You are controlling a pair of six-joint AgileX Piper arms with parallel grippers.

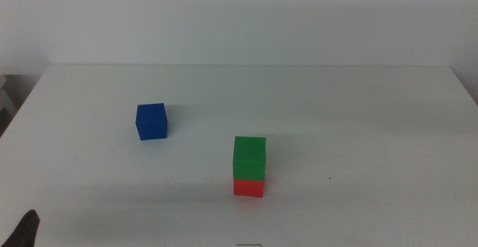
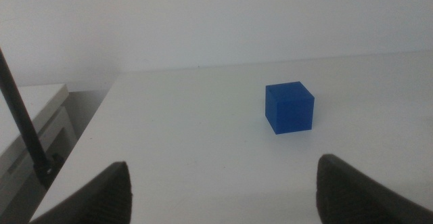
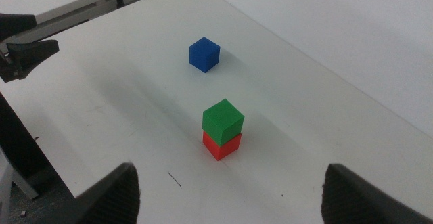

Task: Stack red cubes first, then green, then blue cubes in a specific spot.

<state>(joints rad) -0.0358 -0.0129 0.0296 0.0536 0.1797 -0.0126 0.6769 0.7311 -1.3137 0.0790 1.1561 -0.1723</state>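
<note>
In the middle view the green cube (image 1: 249,158) covers the top face of the red cube (image 1: 248,187), leaving only a low red strip visible. The left gripper (image 1: 26,228) shows just 1 dark tip at the bottom edge. Both wrist views cut off their own jaws at the bottom edge.

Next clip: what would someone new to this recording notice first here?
The green cube sits squarely on the red cube near the table's middle front, a two-block tower. The blue cube stands alone, apart to its left and farther back. Both arms are drawn back: the left gripper is open and facing the blue cube, and the right gripper is open above the tower's side of the table.
</note>
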